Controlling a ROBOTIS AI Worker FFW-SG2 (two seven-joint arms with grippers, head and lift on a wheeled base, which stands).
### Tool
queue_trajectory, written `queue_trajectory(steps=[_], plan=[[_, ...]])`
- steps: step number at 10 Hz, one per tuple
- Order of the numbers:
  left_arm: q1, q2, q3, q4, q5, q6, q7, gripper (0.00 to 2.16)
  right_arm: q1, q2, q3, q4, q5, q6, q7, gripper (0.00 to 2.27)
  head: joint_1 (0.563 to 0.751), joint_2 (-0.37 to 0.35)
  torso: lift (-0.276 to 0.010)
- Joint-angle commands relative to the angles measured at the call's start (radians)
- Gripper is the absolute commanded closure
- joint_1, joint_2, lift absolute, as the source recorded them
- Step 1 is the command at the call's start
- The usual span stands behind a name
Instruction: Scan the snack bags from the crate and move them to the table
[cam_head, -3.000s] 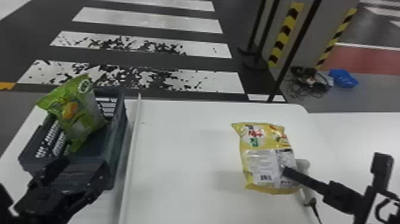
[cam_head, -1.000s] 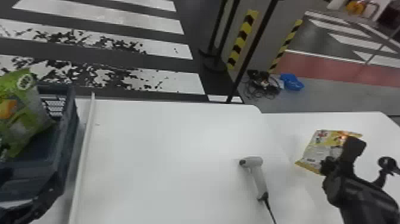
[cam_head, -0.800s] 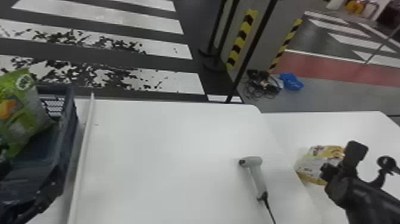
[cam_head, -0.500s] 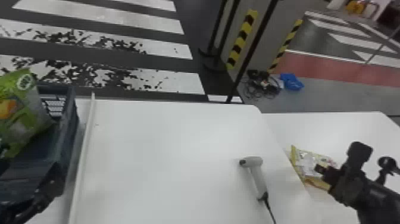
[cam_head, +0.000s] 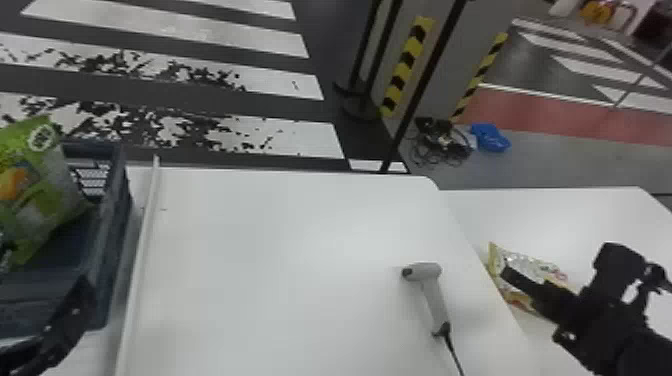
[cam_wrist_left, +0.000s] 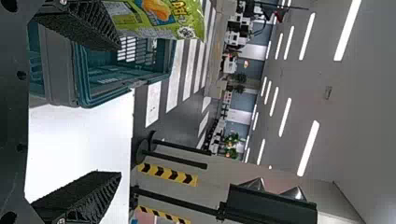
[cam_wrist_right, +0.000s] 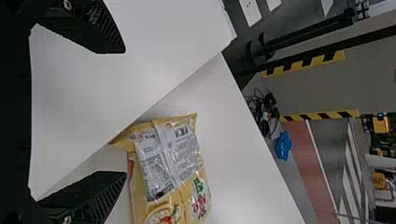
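Observation:
My right gripper (cam_head: 560, 262) stands open over the right-hand table in the head view, one finger overlapping the yellow snack bag (cam_head: 532, 270). From the right wrist, this bag (cam_wrist_right: 180, 154) lies beyond the open gripper (cam_wrist_right: 124, 111), printed back upward, along the seam between tables. A green snack bag (cam_head: 30, 195) leans up in the dark crate (cam_head: 107, 225) at the left. My left gripper (cam_head: 75, 312) is raised at the crate's near side. In the left wrist view it is open (cam_wrist_left: 119, 109), with the green bag (cam_wrist_left: 159, 21) and crate (cam_wrist_left: 126, 95) past its upper finger.
A grey handheld scanner (cam_head: 432, 295) lies on the main white table (cam_head: 300, 280), its cable running off the near side. A pale rail (cam_head: 142, 250) runs beside the crate. The second white table (cam_head: 540, 215) adjoins on the right.
The head view has swung right since the oldest frame. The yellow bag was carried off from over the scanner to the right-hand table and let go; my right gripper has opened.

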Motion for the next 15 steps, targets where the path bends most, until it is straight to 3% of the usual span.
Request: queue_trajectory(steps=[1,3,4,6,11,13,15], plan=[[0.014,0.0,0.001,-0.019,-0.009,0.0,0.004,0.03,0.075,0.053,0.006,-0.116,-0.009,0.017,0.049,0.06,0.695,-0.35,-0.095],[0.045,0.002,0.019,-0.037,-0.014,0.003,0.005,0.03,0.168,0.105,0.062,-0.214,0.016,-0.048,0.154,0.07,0.695,-0.35,-0.095],[0.056,0.002,0.024,-0.04,-0.014,0.0,0.005,0.03,0.225,0.119,0.123,-0.259,0.073,-0.161,0.199,0.07,0.695,-0.35,-0.095],[0.068,0.0,0.028,-0.038,-0.012,0.0,0.007,0.03,0.257,0.146,0.227,-0.315,0.188,-0.216,0.26,0.07,0.695,-0.35,-0.095],[0.079,0.0,0.041,-0.032,-0.009,0.003,0.019,0.03,0.265,0.208,0.548,-0.323,0.438,-0.413,0.231,0.08,0.695,-0.164,-0.095],[0.08,0.002,0.051,-0.037,0.009,0.012,0.03,0.03,0.306,0.26,0.611,-0.321,0.481,-0.618,0.223,0.08,0.695,-0.074,-0.095],[0.1,0.011,0.087,-0.061,0.026,0.049,0.03,0.03,0.334,0.277,0.62,-0.329,0.481,-0.686,0.223,0.09,0.695,-0.028,-0.095]])
